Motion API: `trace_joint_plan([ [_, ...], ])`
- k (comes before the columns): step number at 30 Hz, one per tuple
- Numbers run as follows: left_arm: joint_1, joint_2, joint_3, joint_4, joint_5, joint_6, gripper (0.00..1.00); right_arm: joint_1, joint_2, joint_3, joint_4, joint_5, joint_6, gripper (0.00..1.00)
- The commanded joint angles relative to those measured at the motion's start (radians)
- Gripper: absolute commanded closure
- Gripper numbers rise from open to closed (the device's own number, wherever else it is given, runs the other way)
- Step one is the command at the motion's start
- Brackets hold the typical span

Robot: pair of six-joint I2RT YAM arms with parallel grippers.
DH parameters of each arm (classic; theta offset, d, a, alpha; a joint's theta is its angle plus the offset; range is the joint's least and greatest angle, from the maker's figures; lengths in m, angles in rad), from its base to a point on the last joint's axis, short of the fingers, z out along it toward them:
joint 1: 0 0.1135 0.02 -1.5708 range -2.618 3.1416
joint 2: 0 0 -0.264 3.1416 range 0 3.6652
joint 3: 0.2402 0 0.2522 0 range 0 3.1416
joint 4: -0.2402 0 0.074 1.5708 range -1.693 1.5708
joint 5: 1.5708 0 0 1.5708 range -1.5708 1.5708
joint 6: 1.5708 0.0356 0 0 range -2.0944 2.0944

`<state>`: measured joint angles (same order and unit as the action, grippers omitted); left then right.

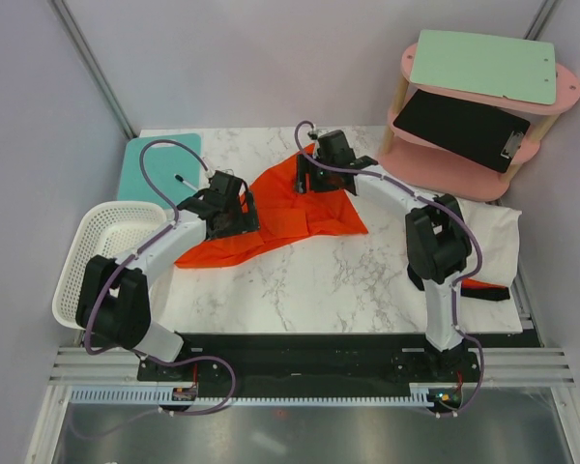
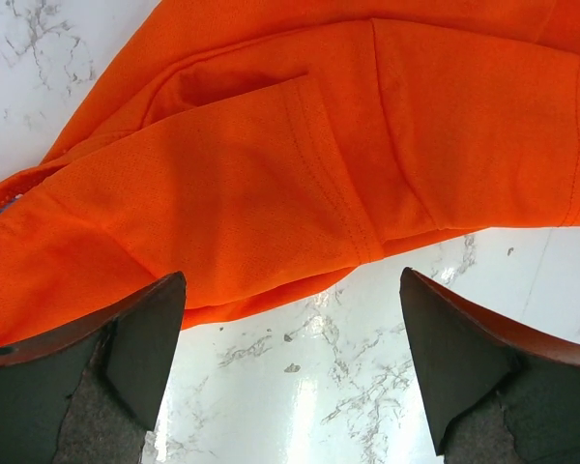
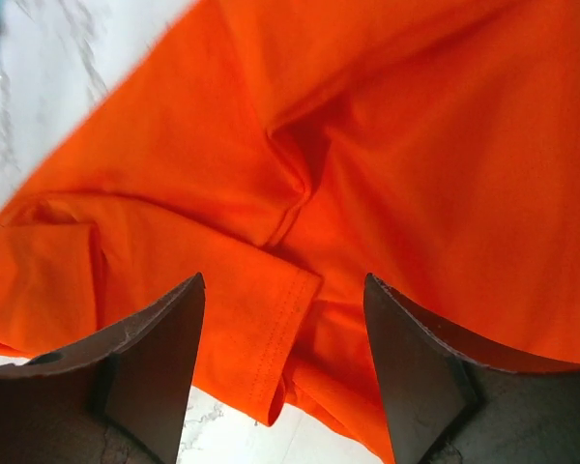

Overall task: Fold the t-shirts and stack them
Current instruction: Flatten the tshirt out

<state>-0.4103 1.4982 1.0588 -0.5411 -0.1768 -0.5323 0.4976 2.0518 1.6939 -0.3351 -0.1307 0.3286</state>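
One t-shirt [image 1: 300, 217] lies crumpled on the marble table [image 1: 367, 280] in the top view, between my two arms. My left gripper [image 1: 237, 217] hangs over its left edge, and my right gripper [image 1: 311, 177] over its far corner.

Left wrist view: jaws spread wide, empty. A sleeve hem [image 2: 340, 184] lies just ahead, and the cloth edge passes beneath one finger [image 2: 126, 358].

Right wrist view: jaws spread, empty, with a stitched hem [image 3: 288, 324] directly between them.

Judgement: the cloth is light, limp and not slippery. Pinch at hems or corners, where layers are thin, and expect it to drape.
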Motion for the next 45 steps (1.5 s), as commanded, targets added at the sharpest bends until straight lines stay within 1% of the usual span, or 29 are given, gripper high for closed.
trace_joint_plan([
  [1, -0.004, -0.010, 0.035, 0.038, -0.006, 0.031, 0.02, 0.016, 0.050, -0.003, -0.022, -0.078, 0.052, 0.27],
  [6, -0.002, -0.015, 0.030, 0.036, -0.020, 0.032, 0.02, 0.016, 0.073, -0.010, -0.065, -0.078, 0.072, 0.29],
  [8, -0.002, -0.012, 0.032, 0.033, -0.023, 0.034, 0.02, 0.016, 0.080, -0.013, -0.076, -0.101, 0.066, 0.30],
  [9, -0.002, -0.010, 0.032, 0.033, -0.021, 0.031, 0.01, 0.018, 0.082, -0.019, -0.079, -0.109, 0.061, 0.31],
  [12, -0.002, -0.009, 0.036, 0.033, -0.024, 0.029, 0.01, 0.018, 0.091, -0.033, -0.081, -0.156, 0.056, 0.39],
  [14, -0.004, -0.004, 0.035, 0.032, -0.026, 0.029, 0.01, 0.019, 0.113, -0.025, -0.091, -0.181, 0.053, 0.41],
  [19, -0.002, -0.019, 0.030, 0.024, -0.043, 0.029, 0.01, 0.018, 0.142, -0.008, -0.124, -0.216, 0.041, 0.44],
  [22, -0.002, -0.030, 0.029, 0.018, -0.059, 0.031, 0.01, 0.018, 0.142, 0.007, -0.137, -0.227, 0.032, 0.48],
  [25, -0.002, -0.036, 0.029, 0.006, -0.078, 0.032, 0.01, 0.019, 0.131, 0.016, -0.139, -0.230, 0.030, 0.67],
  [26, -0.002, -0.041, 0.029, 0.003, -0.087, 0.035, 0.01, 0.019, 0.125, 0.018, -0.137, -0.233, 0.030, 0.77],
  [28, -0.004, -0.047, 0.027, -0.006, -0.096, 0.035, 0.01, 0.019, 0.105, 0.013, -0.128, -0.234, 0.033, 0.87],
  [29, -0.002, -0.050, 0.027, -0.008, -0.102, 0.035, 0.01, 0.019, 0.094, 0.007, -0.107, -0.236, 0.036, 0.94],
  [32, -0.001, -0.058, 0.021, -0.013, -0.113, 0.032, 0.01, 0.021, 0.027, -0.051, -0.053, -0.268, 0.044, 0.95],
  [33, -0.001, -0.064, 0.020, -0.011, -0.116, 0.028, 0.01, 0.021, -0.022, -0.072, -0.004, -0.285, 0.053, 0.96],
  [35, -0.001, -0.067, 0.012, -0.011, -0.116, 0.022, 0.01, 0.027, -0.077, -0.157, 0.053, -0.329, 0.064, 0.96],
  [36, 0.001, -0.069, 0.012, -0.011, -0.113, 0.015, 0.01, 0.033, -0.137, -0.219, 0.114, -0.343, 0.078, 0.96],
  [39, 0.002, -0.059, 0.004, -0.008, -0.099, 0.003, 0.01, 0.081, -0.227, -0.308, 0.172, -0.397, 0.072, 0.95],
  [41, 0.008, -0.050, 0.001, 0.001, -0.070, -0.005, 0.01, 0.148, -0.263, -0.347, 0.191, -0.417, 0.055, 0.94],
  [42, 0.010, -0.047, 0.000, 0.006, -0.056, -0.012, 0.01, 0.209, -0.289, -0.385, 0.192, -0.417, 0.046, 0.93],
  [43, 0.011, -0.047, -0.006, 0.010, -0.043, -0.015, 0.01, 0.241, -0.301, -0.404, 0.192, -0.409, 0.026, 0.93],
  [45, 0.011, -0.050, -0.016, 0.036, 0.000, -0.026, 0.01, 0.324, -0.306, -0.451, 0.200, -0.400, 0.015, 0.89],
])
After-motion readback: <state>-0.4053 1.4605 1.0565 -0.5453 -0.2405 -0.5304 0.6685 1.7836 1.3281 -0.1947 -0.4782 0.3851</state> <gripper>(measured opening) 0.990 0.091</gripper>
